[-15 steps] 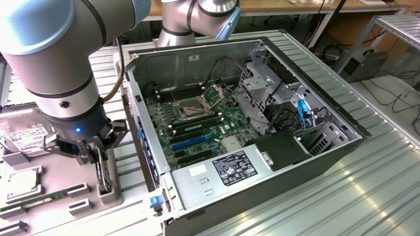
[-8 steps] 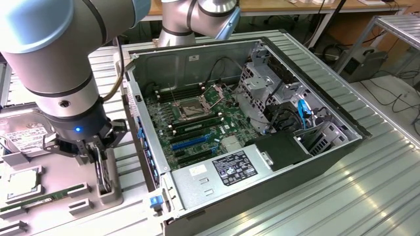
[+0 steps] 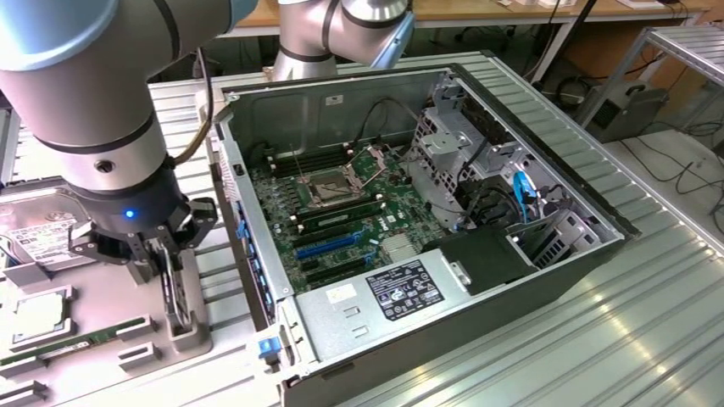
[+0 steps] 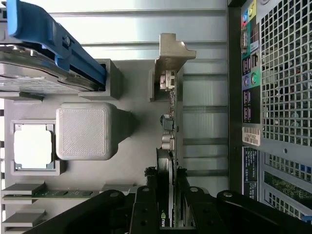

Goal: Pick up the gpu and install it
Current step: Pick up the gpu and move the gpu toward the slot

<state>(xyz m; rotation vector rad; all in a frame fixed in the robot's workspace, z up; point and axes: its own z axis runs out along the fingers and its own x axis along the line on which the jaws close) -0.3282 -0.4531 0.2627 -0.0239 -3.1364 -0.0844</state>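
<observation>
gpu: standing on its long edge in the grey holder at the lower left of the exterior view, just outside the open computer case, not yet lifted clear.
Claw: the gripper is down over the card's upper edge, fingers against both faces. It reads as clamped on the gpu.
Handling: thin, stiff and probably light, but fragile. A bare board with small parts and ports along it will not like a twist or a hard squeeze.
Where to hold: flat on the two faces near the middle of the top edge, as it looks now; I'd judge that keeps the card from swinging.
Slip risk: smooth faces and a narrow bite, so it could tilt if it drags in the holder's slot.
Neighbours on the tray: the hard drive in its blue carrier, the processor and the green memory stick sit further to the exterior view's left, all apart from the card.
Close by: a rounded grey block stands beside the card's slot, near but not touching.
In the way: the case's side wall rises right beside the holder.
Inside the case: the blue slots lie on the motherboard, with the power supply and loose cables crowding that area.
</observation>
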